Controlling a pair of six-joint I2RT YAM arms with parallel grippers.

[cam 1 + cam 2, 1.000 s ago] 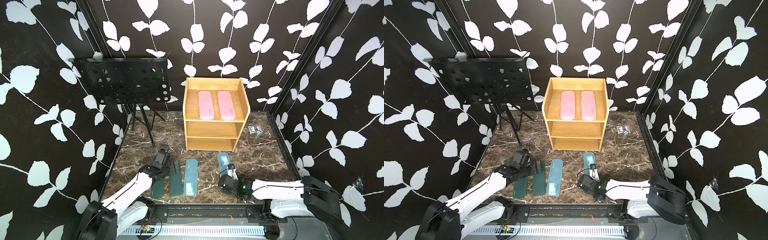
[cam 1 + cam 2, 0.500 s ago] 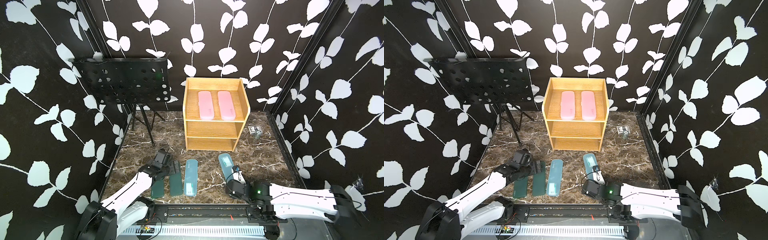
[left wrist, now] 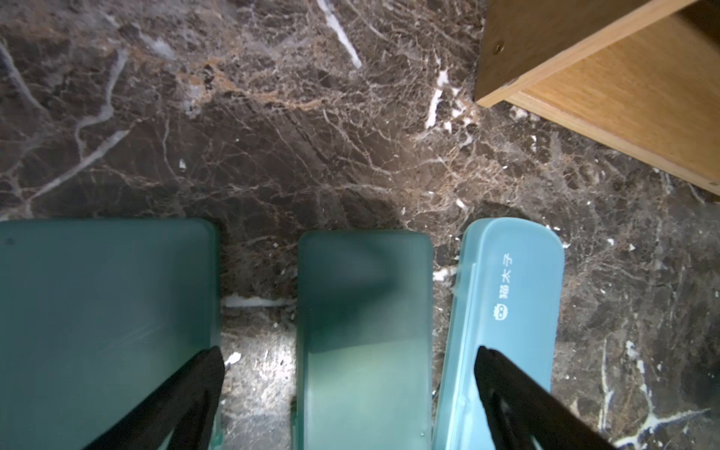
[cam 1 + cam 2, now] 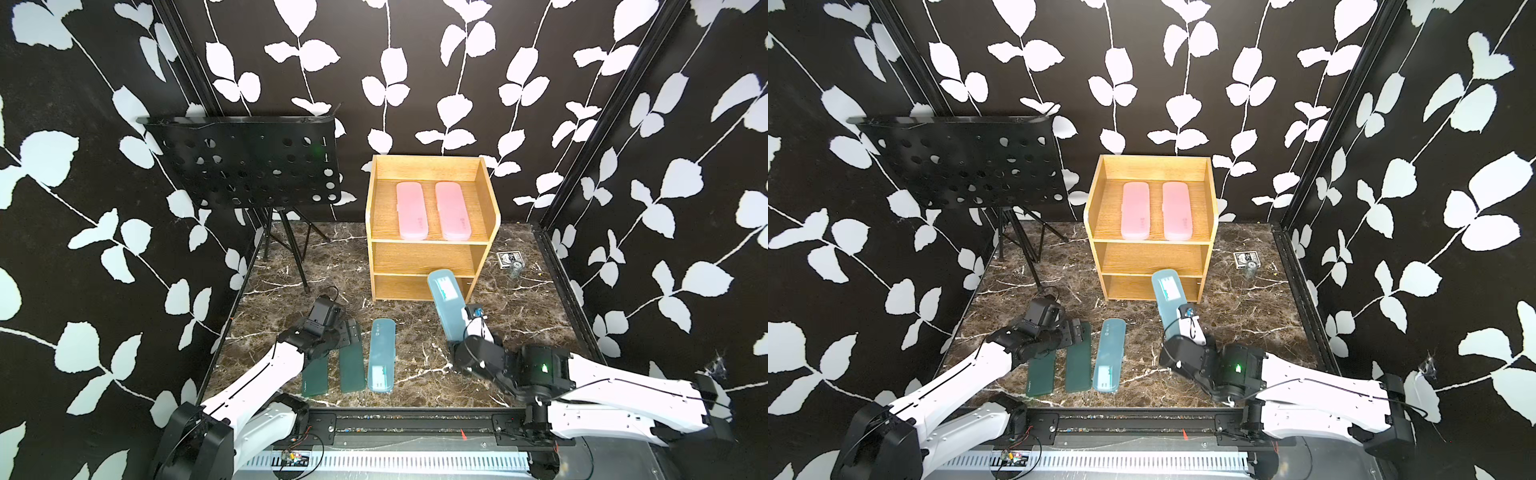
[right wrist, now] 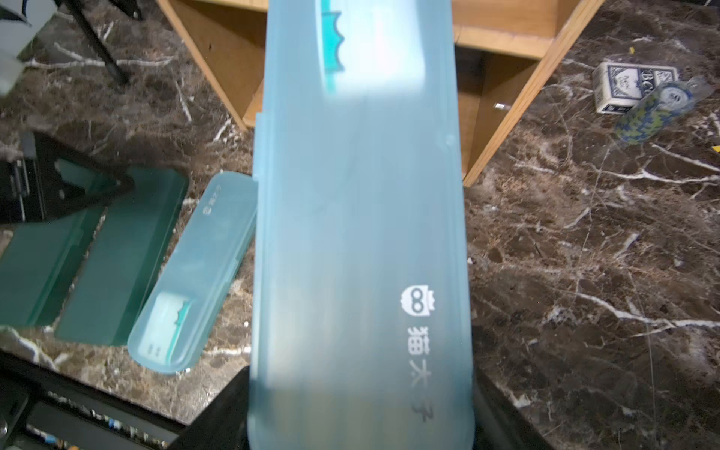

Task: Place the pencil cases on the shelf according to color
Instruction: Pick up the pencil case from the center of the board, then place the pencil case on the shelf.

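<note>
— Right gripper [image 5: 360, 424] is rising since a second ago, carrying the light blue pencil case [image 4: 446, 299] up off the marble [image 4: 523, 324].

— It's gripping the near end, and the far end is nosing at the shelf [image 4: 424, 257] front, low tiers. Left gripper [image 3: 348, 350] is hovering, jaws spread, over a dark green case [image 3: 362, 296].

Black leaf-print walls [image 4: 83, 216], brown marble floor [image 4: 332, 266]

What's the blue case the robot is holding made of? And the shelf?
The held blue case looks like frosted, see-through plastic: a card inside shows faintly through it. The shelf looks like wood, or wood-look board, matte, with visible grain lines.
</note>
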